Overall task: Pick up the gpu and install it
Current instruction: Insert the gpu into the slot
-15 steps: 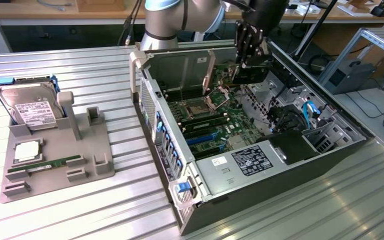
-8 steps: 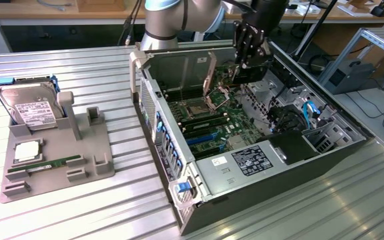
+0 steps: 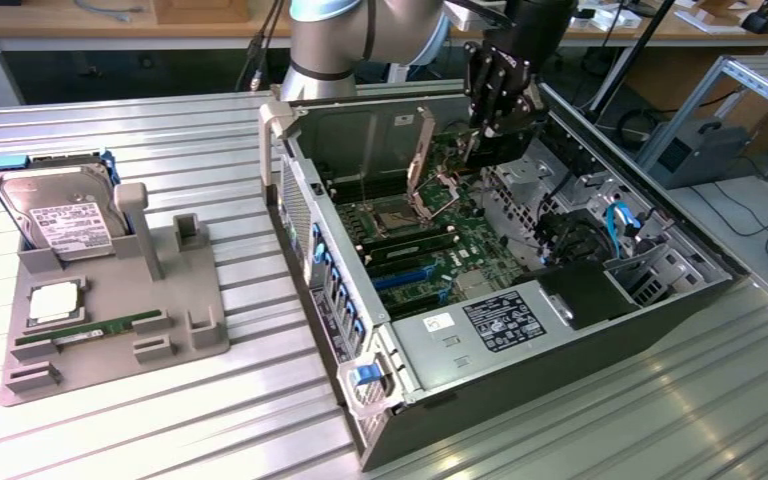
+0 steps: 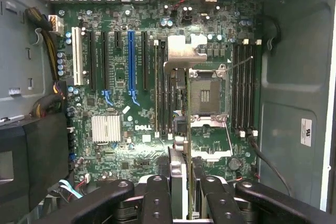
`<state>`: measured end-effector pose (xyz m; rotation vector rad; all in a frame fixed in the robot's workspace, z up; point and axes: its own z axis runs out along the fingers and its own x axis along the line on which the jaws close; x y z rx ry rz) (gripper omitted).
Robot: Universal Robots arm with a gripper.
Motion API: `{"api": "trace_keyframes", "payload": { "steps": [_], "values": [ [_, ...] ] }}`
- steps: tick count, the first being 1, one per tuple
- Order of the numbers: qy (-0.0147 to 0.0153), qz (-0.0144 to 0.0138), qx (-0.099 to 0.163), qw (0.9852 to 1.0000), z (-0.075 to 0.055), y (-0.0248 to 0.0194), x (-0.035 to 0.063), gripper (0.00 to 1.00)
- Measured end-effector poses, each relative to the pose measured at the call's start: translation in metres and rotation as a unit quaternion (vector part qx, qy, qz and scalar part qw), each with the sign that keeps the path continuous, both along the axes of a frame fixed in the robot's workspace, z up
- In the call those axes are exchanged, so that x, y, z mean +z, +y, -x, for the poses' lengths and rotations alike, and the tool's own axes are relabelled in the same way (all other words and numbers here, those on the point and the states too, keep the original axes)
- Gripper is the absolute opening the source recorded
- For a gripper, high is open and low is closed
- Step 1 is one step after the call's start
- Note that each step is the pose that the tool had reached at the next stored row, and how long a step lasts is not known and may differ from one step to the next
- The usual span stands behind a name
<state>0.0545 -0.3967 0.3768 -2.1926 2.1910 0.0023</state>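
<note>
Gripper [image 3: 492,128] hangs at upper centre of the ext. view, over the far end of the open computer case [image 3: 651,300]. Fingers [image 4: 157,203] look clamped on the gpu [image 4: 177,174], which stands on edge btwn them w/ its metal strip showing. So the gpu is in the air above the main board [image 4: 121,150], not seated. Its long axis runs approx. parallel to the slots. The blue slot [image 3: 404,277] lies lower-left of the gripper in the ext. view. The gpu sits offset sideways from it, nearer the processor socket [image 4: 205,95].
</note>
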Motion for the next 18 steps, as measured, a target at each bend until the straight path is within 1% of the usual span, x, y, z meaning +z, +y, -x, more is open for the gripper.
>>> {"api": "trace_keyframes", "payload": {
  "steps": [6,18],
  "values": [
    [0.0,-0.0001,0.0,1.0,0.0001,-0.0003,-0.0019,0.27],
    [0.0,0.0,0.003,1.0,0.0006,-0.0041,-0.0098,0.27]
  ]
}}
